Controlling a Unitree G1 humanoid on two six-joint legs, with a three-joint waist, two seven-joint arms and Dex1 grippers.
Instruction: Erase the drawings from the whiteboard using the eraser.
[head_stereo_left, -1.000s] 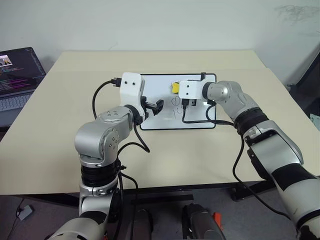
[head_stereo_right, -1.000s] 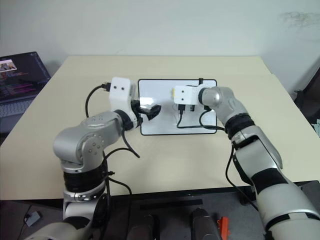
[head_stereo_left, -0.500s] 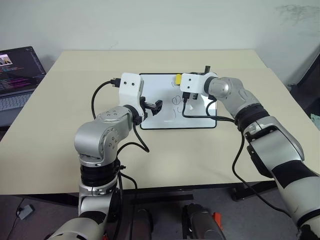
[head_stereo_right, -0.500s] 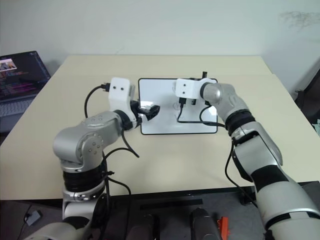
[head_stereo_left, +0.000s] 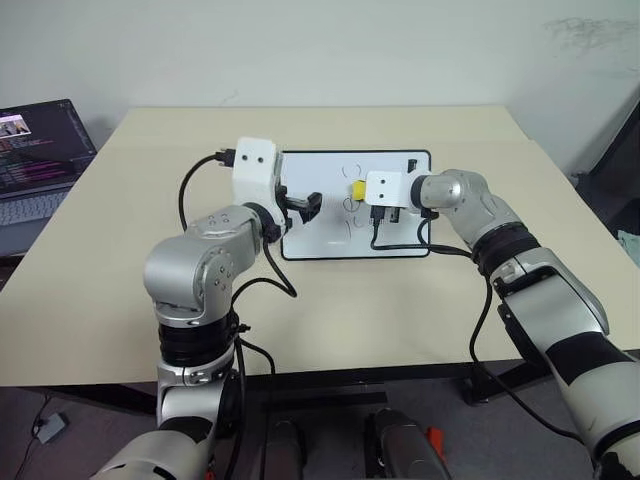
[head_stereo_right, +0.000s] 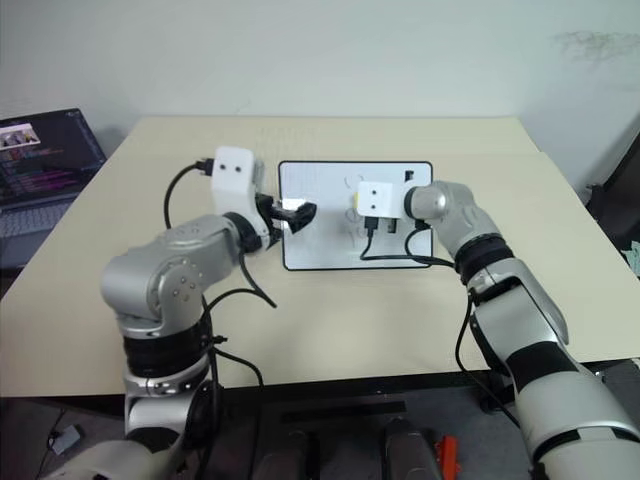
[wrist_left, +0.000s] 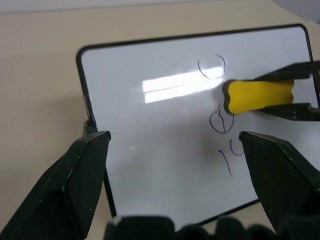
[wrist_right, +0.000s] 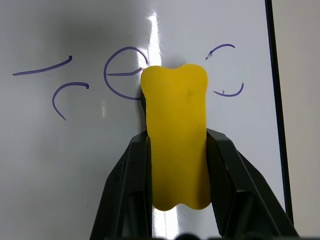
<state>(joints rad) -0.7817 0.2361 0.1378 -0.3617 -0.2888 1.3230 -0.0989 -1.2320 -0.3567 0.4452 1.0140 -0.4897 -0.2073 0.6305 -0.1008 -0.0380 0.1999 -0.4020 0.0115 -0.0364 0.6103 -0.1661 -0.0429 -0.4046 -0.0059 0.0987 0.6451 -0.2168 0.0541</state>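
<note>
On the whiteboard (head_stereo_left: 330, 225), at twelve o'clock: right tool (wrist_right: 175, 135) pinching the eraser (wrist_right: 176, 135) among the drawings (wrist_right: 122, 75), left tool (wrist_left: 175, 145) spread.

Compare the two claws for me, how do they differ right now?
The right claw is shut on the yellow eraser, pressing it to the whiteboard among the drawings; the left claw is open and holds nothing, beside the board's edge. Both have black fingers.
</note>
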